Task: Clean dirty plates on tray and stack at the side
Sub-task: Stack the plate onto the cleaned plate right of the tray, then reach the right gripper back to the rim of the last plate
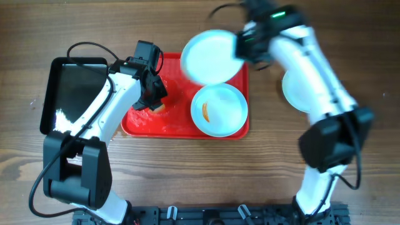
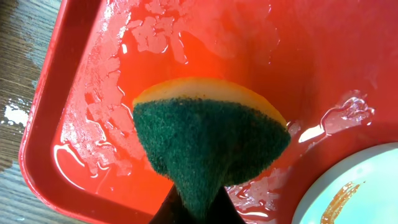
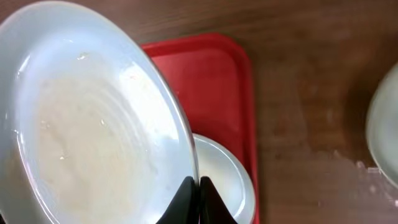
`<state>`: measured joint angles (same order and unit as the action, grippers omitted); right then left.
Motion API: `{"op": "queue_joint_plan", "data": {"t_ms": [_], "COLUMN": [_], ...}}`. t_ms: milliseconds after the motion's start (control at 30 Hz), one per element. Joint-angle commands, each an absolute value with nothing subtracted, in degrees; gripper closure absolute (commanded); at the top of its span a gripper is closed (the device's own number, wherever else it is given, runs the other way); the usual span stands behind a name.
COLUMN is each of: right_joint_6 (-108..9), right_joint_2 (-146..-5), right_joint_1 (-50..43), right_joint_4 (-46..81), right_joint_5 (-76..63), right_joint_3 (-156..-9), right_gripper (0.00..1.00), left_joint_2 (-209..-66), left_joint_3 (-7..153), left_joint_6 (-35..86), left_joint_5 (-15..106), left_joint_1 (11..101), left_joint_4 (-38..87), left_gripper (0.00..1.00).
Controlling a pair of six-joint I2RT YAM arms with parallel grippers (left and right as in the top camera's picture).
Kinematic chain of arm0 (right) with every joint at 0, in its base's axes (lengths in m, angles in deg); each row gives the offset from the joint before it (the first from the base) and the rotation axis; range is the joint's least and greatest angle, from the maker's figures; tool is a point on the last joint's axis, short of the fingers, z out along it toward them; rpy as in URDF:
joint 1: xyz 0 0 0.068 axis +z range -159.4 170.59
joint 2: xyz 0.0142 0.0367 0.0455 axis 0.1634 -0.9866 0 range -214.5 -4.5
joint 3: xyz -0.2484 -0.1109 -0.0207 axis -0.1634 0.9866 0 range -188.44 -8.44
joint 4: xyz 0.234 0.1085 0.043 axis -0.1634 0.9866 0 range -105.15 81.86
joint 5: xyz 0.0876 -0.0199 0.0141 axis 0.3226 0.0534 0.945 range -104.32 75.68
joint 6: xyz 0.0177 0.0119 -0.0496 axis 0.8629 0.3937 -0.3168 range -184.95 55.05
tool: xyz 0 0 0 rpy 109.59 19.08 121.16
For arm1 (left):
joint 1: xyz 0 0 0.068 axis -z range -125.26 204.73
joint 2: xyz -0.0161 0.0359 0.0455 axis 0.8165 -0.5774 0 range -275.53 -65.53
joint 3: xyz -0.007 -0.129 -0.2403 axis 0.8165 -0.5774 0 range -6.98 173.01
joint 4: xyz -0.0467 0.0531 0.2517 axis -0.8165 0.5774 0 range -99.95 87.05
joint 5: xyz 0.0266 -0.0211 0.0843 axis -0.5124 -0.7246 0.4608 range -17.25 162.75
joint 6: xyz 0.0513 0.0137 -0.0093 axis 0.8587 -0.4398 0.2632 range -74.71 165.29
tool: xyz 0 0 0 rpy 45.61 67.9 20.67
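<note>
**Lifted plate (image 3: 93,124) on the right, sponge (image 2: 208,149) on the left**

Clamps the left gripper (image 2: 198,211) tight on the sponge, both fingers pinching its narrow end. Turns the green scouring face toward the wrist camera and the yellow foam toward the red tray (image 2: 81,124). Hangs low over the tray's left half, on the side nearer the robot's edge of the table (image 1: 187,175). Cannot tell whether foam and tray floor are touching. Puddles and foamy streaks on the red floor all around.

Closes the right gripper (image 3: 199,202) on the rim of the lifted plate, fingertips almost together with only the rim between them. Holds it tilted in the air above the tray's far right corner, its pale face filmed with wet streaks.

Flat in the tray's near right corner: a smeared plate (image 1: 219,110), with an orange smear (image 2: 342,199) left of the middle of its well.

Off the tray, on bare wood toward the right edge of the table: a third plate (image 1: 292,87), partly hidden under the right arm in the overhead view.

Around the middle of the table: the red tray itself. Toward the left edge, near it: a black tray (image 1: 72,87), with the left arm crossing above the gap between the two.
</note>
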<state>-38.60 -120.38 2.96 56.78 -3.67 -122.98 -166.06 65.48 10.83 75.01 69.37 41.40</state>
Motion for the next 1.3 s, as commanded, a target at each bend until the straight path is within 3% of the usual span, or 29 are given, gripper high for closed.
{"op": "queue_joint_plan", "data": {"t_ms": [0,67,267,633,700,733,767,967,1200,1267], "right_joint_6": [-39.61,-41.25,-45.44,-45.24,-45.29,-45.40,-45.42,-53.07,-54.53,-56.37], "right_joint_2": [-117.54,-117.54,-117.54,-117.54,-117.54,-117.54,-117.54,-117.54,-114.63,-112.03], "right_joint_1": [-12.48,-21.87,-34.59,-38.25,-38.20,-38.20,-38.20,-36.45,-25.11,-20.23], "right_joint_4": [62.55,66.04,64.16,51.11,50.63,50.63,50.66,51.14,50.81,51.07], "right_joint_5": [7.02,0.68,0.01,-5.96,-5.72,-5.26,-4.63,12.38,11.87,11.11], "right_joint_3": [-123.25,-121.96,-113.52,-96.73,-96.38,-96.38,-96.38,-96.38,-96.67,-96.67], "right_gripper": [0.96,0.96,0.96,0.95,0.79,0.60,0.48,0.46,0.44,0.36], "left_joint_2": [-165.60,-165.60,-165.60,-165.60,-165.60,-165.60,-165.60,-165.60,-165.60,-165.60], "left_joint_3": [64.65,64.45,64.45,64.26,64.26,64.26,64.26,64.26,64.26,64.26], "left_joint_6": [10.53,10.50,10.50,10.50,10.50,10.50,10.50,10.50,10.50,10.50], "left_joint_5": [75.80,75.80,75.75,75.78,75.78,75.78,75.78,75.78,75.78,75.78], "left_joint_1": [69.48,69.48,69.48,69.48,69.48,69.48,69.48,69.48,69.48,69.48], "left_joint_4": [41.20,40.74,40.02,40.11,40.11,40.07,39.96,39.93,39.96,39.91], "left_gripper": [0.96,0.96,0.96,0.96,0.96,0.96,0.96,0.96,0.96,0.96]}}
